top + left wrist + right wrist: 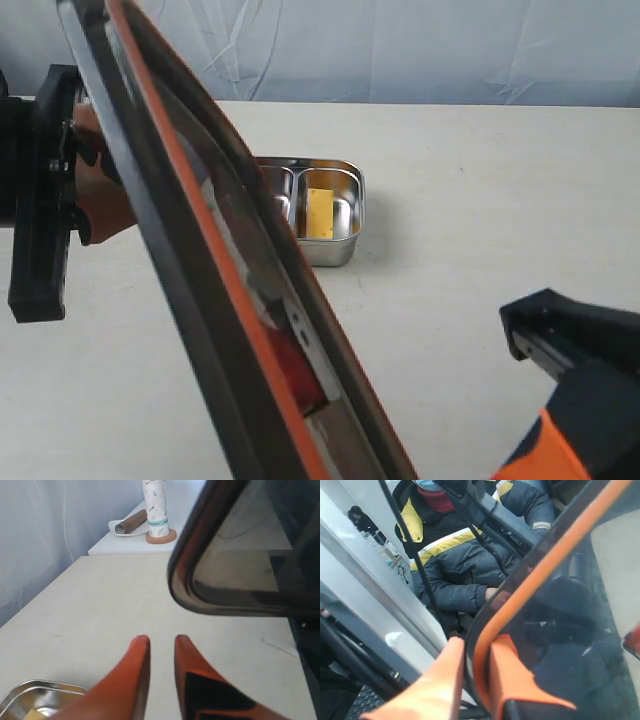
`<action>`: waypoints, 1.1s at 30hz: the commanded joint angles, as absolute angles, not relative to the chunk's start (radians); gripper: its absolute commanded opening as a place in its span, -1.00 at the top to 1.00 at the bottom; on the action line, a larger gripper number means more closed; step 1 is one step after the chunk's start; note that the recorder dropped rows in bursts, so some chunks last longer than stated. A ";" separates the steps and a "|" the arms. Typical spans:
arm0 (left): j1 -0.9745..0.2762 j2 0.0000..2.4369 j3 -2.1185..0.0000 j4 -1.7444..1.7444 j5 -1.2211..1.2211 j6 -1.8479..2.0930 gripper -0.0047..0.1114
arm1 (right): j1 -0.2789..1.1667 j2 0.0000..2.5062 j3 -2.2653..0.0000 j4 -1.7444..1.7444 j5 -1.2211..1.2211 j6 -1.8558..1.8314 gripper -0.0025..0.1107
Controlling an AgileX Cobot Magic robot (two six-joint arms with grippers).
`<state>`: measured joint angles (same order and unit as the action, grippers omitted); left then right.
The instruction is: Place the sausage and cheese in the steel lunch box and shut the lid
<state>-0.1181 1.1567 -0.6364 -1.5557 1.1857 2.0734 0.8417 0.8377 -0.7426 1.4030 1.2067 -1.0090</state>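
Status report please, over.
Right gripper shut on lid rim, lid aloft. Left gripper slightly open, empty. Cheese in steel lunch box, box uncovered. No blockage seen.

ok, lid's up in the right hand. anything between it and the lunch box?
Nothing visible on the table between the lid and the steel lunch box. The empty left hand hangs close by the box's corner, though, and may cross the lid's path. The box's left compartment is hidden behind the lid.

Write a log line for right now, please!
right gripper: shut on lid | left gripper: open, empty | cheese: in steel lunch box | closing: not done
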 commanded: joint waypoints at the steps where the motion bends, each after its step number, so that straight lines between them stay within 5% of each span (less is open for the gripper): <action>1: -0.121 1.151 -0.642 -1.550 1.178 1.968 0.23 | 0.838 0.831 -0.774 1.396 1.118 -0.985 0.97; 7: -0.121 1.153 -0.641 -1.588 1.177 1.721 -0.09 | 0.838 0.825 -0.774 1.406 1.094 -0.980 0.97; 33: -0.134 1.163 -0.488 -1.744 1.221 1.500 -0.09 | 0.838 0.714 -0.609 1.633 0.965 -1.251 0.97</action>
